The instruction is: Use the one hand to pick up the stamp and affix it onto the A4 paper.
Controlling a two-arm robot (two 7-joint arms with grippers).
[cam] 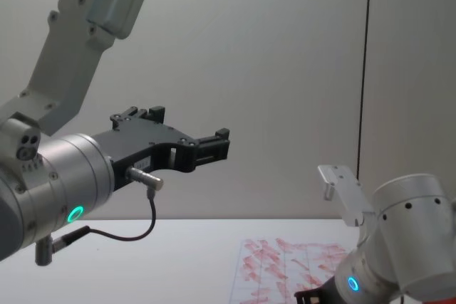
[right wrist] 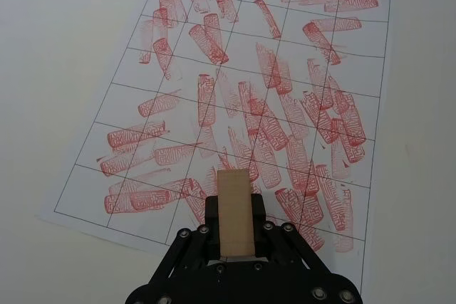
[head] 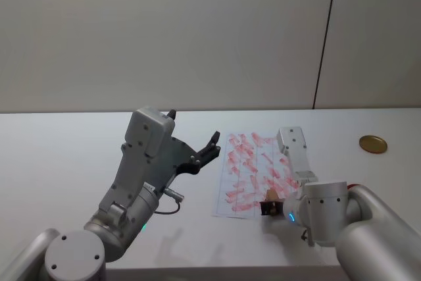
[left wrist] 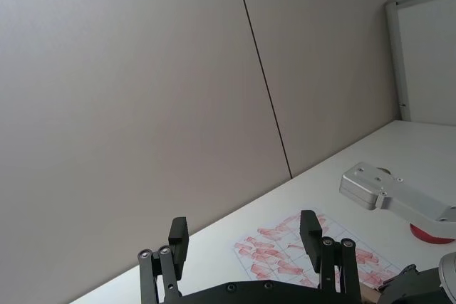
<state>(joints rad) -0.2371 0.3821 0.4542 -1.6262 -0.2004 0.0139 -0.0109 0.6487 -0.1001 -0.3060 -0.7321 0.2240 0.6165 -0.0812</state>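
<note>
My right gripper [right wrist: 235, 231], black and two-fingered on the arm with the blue ring [head: 291, 216], is shut on the stamp [right wrist: 235, 201], a small tan wooden block. It holds the stamp [head: 271, 194] over the near right part of the A4 paper [right wrist: 128, 101], a white gridded sheet covered in red stamp marks. Whether the stamp touches the sheet I cannot tell. In the head view the A4 paper [head: 231, 192] lies on the table right of centre. My left gripper [head: 212, 144], on the big arm with the green ring, hangs open in the air left of the sheet.
A gold round lid [head: 373, 143] lies at the far right of the white table [head: 66, 149]. A red ink pad [left wrist: 429, 232] sits beyond the right arm's silver bracket [left wrist: 390, 193]. A grey wall stands behind the table.
</note>
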